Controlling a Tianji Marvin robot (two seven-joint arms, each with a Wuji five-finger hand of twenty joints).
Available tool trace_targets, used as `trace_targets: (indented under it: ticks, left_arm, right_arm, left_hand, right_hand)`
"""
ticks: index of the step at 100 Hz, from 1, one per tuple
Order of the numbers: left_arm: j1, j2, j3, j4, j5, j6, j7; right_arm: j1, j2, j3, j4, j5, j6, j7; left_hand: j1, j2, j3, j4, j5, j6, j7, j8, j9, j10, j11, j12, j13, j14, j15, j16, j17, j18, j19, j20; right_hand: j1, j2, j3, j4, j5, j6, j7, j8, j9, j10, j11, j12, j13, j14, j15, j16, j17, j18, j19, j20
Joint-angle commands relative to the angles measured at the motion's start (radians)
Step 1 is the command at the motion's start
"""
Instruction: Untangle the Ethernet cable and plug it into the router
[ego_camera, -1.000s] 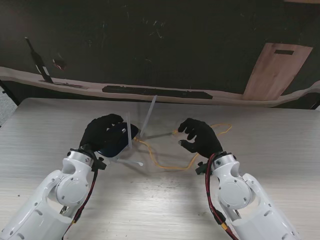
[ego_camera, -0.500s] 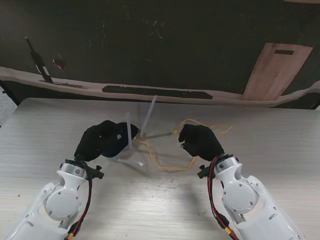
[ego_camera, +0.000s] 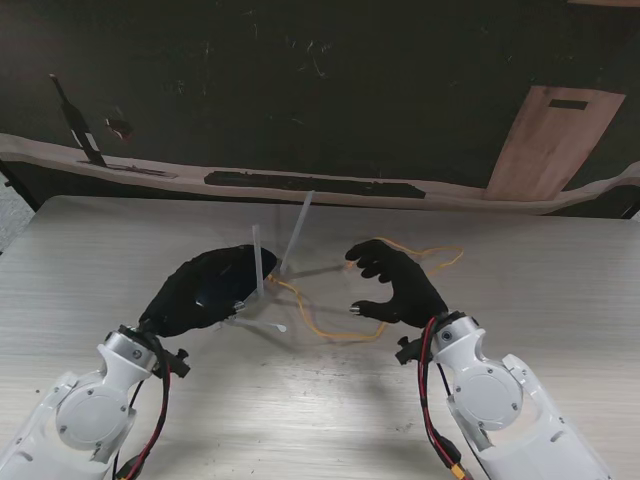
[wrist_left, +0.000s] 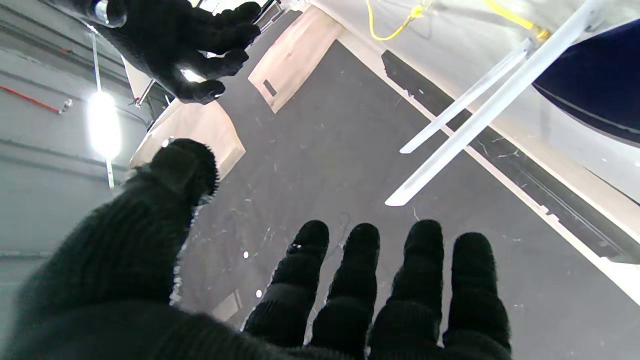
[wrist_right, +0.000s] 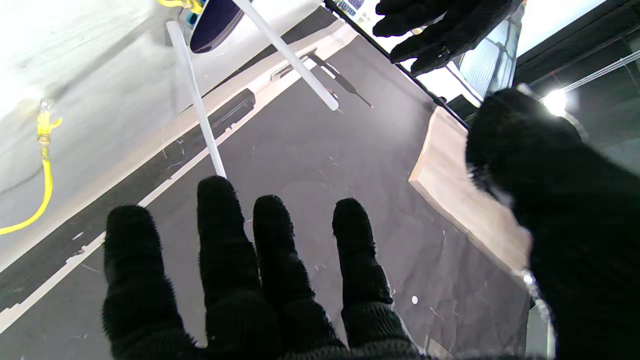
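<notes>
The dark blue router (ego_camera: 246, 278) with white antennas (ego_camera: 258, 262) sits left of centre on the table. My left hand (ego_camera: 190, 297) hovers over its near side, fingers (wrist_left: 420, 270) spread and holding nothing. The yellow Ethernet cable (ego_camera: 325, 333) loops from the router toward my right hand (ego_camera: 397, 286), which is open above it with fingers (wrist_right: 225, 235) apart. One cable end (wrist_left: 537, 33) meets the router's edge (wrist_left: 590, 95). A clear plug (wrist_right: 45, 109) on the other yellow end lies loose on the table. Whether the first end is seated, I cannot tell.
The pale wooden table (ego_camera: 560, 300) ends at a curved far edge against a dark upright backdrop. A light wooden board (ego_camera: 550, 140) leans at the far right. A black strip (ego_camera: 315, 184) lies along the far edge.
My right hand has uncurled from a closed pose into spread fingers. My left arm has drawn back toward me, and its hand has flattened out over the router.
</notes>
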Motion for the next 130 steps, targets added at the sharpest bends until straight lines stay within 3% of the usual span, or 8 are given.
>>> trace_targets:
  ticks: [1, 18, 20, 25, 61, 74, 81, 130]
  left_arm:
    - [0.002, 0.004, 0.0, -0.008, 0.0, -0.009, -0.014]
    - [-0.003, 0.011, -0.003, -0.009, -0.037, -0.044, -0.056]
    - [-0.003, 0.012, -0.004, -0.009, -0.04, -0.046, -0.06]
    - [-0.004, 0.014, -0.005, -0.006, -0.047, -0.051, -0.069]
    - [0.001, 0.021, -0.013, -0.013, -0.049, -0.038, -0.1]
    - [-0.019, 0.0, 0.013, 0.02, -0.007, -0.085, 0.01]
    - [-0.028, -0.004, 0.026, 0.026, -0.007, -0.105, 0.025]
    - [-0.091, 0.001, 0.121, 0.034, 0.012, -0.021, 0.004]
  right_arm:
    - [-0.006, 0.004, 0.002, -0.009, 0.003, -0.023, 0.025]
    - [-0.011, 0.002, 0.003, -0.019, -0.011, -0.025, 0.011]
    - [-0.013, 0.0, 0.002, -0.02, -0.012, -0.023, 0.002]
    - [-0.017, -0.003, 0.001, -0.023, -0.019, -0.021, -0.015]
    - [-0.031, -0.009, 0.015, -0.035, -0.044, -0.034, -0.054]
    - [-0.032, -0.008, 0.015, -0.037, -0.037, -0.04, -0.048]
    - [-0.032, -0.007, 0.013, -0.038, -0.035, -0.044, -0.045]
    - [-0.037, -0.003, 0.013, -0.039, -0.028, -0.077, -0.027]
  left_hand:
    - [-0.036, 0.011, -0.035, -0.001, -0.046, -0.036, -0.025, -0.015, -0.05, 0.002, -0.027, -0.024, -0.046, -0.036, -0.026, -0.013, -0.031, -0.055, -0.041, -0.023]
    - [-0.051, 0.013, -0.066, -0.005, -0.073, -0.048, -0.042, -0.018, -0.093, 0.003, -0.049, -0.037, -0.077, -0.039, -0.052, -0.021, -0.051, -0.067, -0.077, -0.042]
    - [-0.052, 0.014, -0.068, -0.005, -0.073, -0.049, -0.044, -0.018, -0.094, 0.004, -0.05, -0.038, -0.078, -0.038, -0.054, -0.021, -0.052, -0.068, -0.081, -0.043]
    - [-0.052, 0.016, -0.074, -0.006, -0.073, -0.049, -0.047, -0.018, -0.093, 0.004, -0.052, -0.039, -0.078, -0.037, -0.056, -0.022, -0.051, -0.068, -0.085, -0.045]
    - [-0.039, 0.029, -0.108, -0.001, -0.068, -0.046, -0.069, -0.016, -0.089, 0.008, -0.061, -0.041, -0.074, -0.03, -0.064, -0.021, -0.05, -0.065, -0.099, -0.049]
    - [-0.05, 0.005, -0.072, 0.001, -0.057, -0.047, -0.063, -0.008, -0.076, 0.002, -0.037, -0.024, -0.056, -0.034, -0.043, -0.005, -0.036, -0.062, -0.078, -0.036]
    - [-0.054, 0.005, -0.061, -0.002, -0.063, -0.048, -0.063, -0.008, -0.081, 0.002, -0.037, -0.025, -0.059, -0.034, -0.044, -0.006, -0.04, -0.061, -0.078, -0.036]
    - [-0.055, 0.037, -0.072, 0.001, -0.094, -0.043, -0.051, -0.009, -0.13, 0.005, -0.031, -0.027, -0.085, -0.039, -0.04, -0.007, -0.055, -0.07, -0.078, -0.039]
  right_hand:
    - [-0.052, -0.039, 0.01, -0.016, -0.048, -0.03, -0.004, -0.017, -0.043, -0.024, -0.012, -0.017, -0.028, -0.038, -0.018, -0.017, -0.012, -0.057, -0.055, 0.0]
    - [-0.115, -0.029, 0.015, -0.025, -0.07, 0.036, -0.01, -0.026, -0.058, -0.019, -0.009, -0.017, -0.043, -0.039, -0.028, -0.016, -0.009, -0.045, -0.118, 0.026]
    - [-0.118, -0.028, 0.016, -0.028, -0.068, 0.045, -0.006, -0.035, -0.057, -0.017, -0.007, -0.019, -0.043, -0.038, -0.028, -0.016, 0.007, -0.045, -0.177, 0.106]
    - [-0.127, -0.022, 0.016, -0.028, -0.061, 0.057, -0.005, -0.038, -0.053, -0.016, -0.003, -0.018, -0.038, -0.038, -0.024, -0.015, 0.016, -0.042, -0.195, 0.137]
    - [-0.132, -0.006, 0.008, -0.026, -0.05, 0.06, -0.003, -0.036, -0.041, -0.012, 0.004, -0.014, -0.032, -0.037, -0.014, -0.014, 0.022, -0.037, -0.198, 0.152]
    - [-0.132, -0.006, 0.008, -0.026, -0.051, 0.061, -0.004, -0.036, -0.04, -0.015, 0.004, -0.015, -0.032, -0.038, -0.015, -0.014, 0.023, -0.037, -0.2, 0.156]
    - [-0.134, -0.004, 0.009, -0.026, -0.051, 0.062, -0.005, -0.036, -0.039, -0.014, 0.004, -0.014, -0.03, -0.037, -0.014, -0.014, 0.022, -0.035, -0.201, 0.158]
    - [-0.136, -0.004, 0.009, -0.026, -0.052, 0.063, -0.005, -0.035, -0.036, -0.015, 0.005, -0.013, -0.03, -0.039, -0.014, -0.016, 0.026, -0.038, -0.207, 0.17]
